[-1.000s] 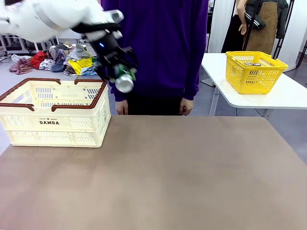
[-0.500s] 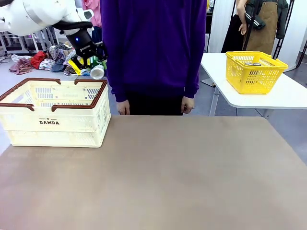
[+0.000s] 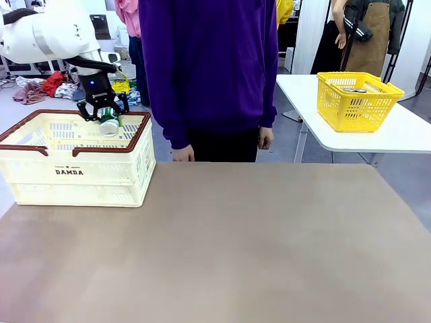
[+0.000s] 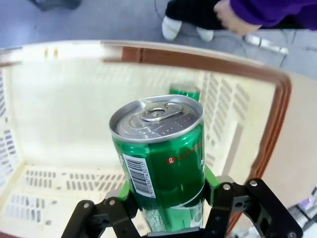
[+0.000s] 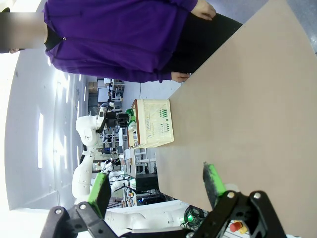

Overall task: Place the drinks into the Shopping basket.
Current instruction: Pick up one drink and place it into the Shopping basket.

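My left gripper (image 3: pixel 106 118) is shut on a green drink can (image 3: pixel 108 124) with a silver end, held just over the far side of the Shopping basket (image 3: pixel 40 149). The basket is a cream slotted crate with a brown rim, at the table's far left. In the left wrist view the held can (image 4: pixel 161 153) stands between the green pads (image 4: pixel 212 179), above the basket's inside (image 4: pixel 59 134). Another green can (image 4: pixel 184 92) lies by the basket's far wall. My right gripper (image 5: pixel 157 186) hangs open over the bare table, nothing between its fingers.
A person in a purple top (image 3: pixel 209 67) stands at the table's far edge, hands (image 3: pixel 265 138) down by the sides. A yellow mesh basket (image 3: pixel 357 101) sits on a white side table at the right. The brown tabletop (image 3: pixel 256 235) is bare.
My left gripper carried the green can left and down, from in front of the person's torso to just above the Shopping basket. The person shifted slightly.
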`<state>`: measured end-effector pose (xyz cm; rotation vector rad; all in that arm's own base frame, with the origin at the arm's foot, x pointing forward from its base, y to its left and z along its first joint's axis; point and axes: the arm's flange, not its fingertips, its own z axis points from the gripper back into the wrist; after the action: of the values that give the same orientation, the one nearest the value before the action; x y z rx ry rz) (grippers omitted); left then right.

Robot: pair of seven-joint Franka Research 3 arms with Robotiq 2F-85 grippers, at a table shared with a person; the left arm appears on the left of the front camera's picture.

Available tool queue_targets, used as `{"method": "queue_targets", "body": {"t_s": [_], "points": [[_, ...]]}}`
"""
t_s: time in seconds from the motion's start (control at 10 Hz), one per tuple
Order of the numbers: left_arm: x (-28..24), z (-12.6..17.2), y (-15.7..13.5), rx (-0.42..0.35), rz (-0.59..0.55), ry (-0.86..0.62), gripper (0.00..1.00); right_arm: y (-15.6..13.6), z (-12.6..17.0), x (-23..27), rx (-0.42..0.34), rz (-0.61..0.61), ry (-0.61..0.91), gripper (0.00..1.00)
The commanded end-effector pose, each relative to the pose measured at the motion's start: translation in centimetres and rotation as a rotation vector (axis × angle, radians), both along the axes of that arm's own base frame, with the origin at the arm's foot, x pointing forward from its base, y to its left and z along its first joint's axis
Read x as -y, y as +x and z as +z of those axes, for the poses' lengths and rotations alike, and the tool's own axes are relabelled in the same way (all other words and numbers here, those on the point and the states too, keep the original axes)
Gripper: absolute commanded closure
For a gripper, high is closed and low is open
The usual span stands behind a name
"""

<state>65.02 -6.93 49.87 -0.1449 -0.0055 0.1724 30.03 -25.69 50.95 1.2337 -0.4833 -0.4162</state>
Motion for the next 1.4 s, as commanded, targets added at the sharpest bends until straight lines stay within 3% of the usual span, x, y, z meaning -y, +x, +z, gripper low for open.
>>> {"method": "queue_targets", "body": {"t_s": [0.0, 0.2, 0.3, 0.7, 0.9, 1.3], "points": [[-0.8, 2.5, -1.7, -0.011, -0.076, -0.047, 1.0, 0.1, 0.1, 0.0, 0.028, 0.007, 0.002, 0.0], [-0.7, 3.8, -3.1, -0.003, -0.086, -0.094, 1.0, 0.1, 0.1, 0.0, 0.028, 0.007, 0.002, 0.0], [-0.7, 1.8, -1.3, -0.018, -0.058, -0.021, 1.0, 0.1, 0.1, 0.0, 0.028, 0.007, 0.002, 0.0], [-0.6, 1.7, -1.4, -0.028, -0.07, -0.035, 1.0, 0.1, 0.1, 0.0, 0.028, 0.007, 0.002, 0.0], [-0.2, -0.1, -1.5, -0.057, -0.248, -0.044, 1.0, 0.1, 0.1, 0.0, 0.028, 0.007, 0.002, 0.0], [-0.1, -2.8, -2.9, 0.001, -0.262, -0.029, 1.0, 0.1, 0.1, 0.0, 0.028, 0.007, 0.002, 0.0]]}}
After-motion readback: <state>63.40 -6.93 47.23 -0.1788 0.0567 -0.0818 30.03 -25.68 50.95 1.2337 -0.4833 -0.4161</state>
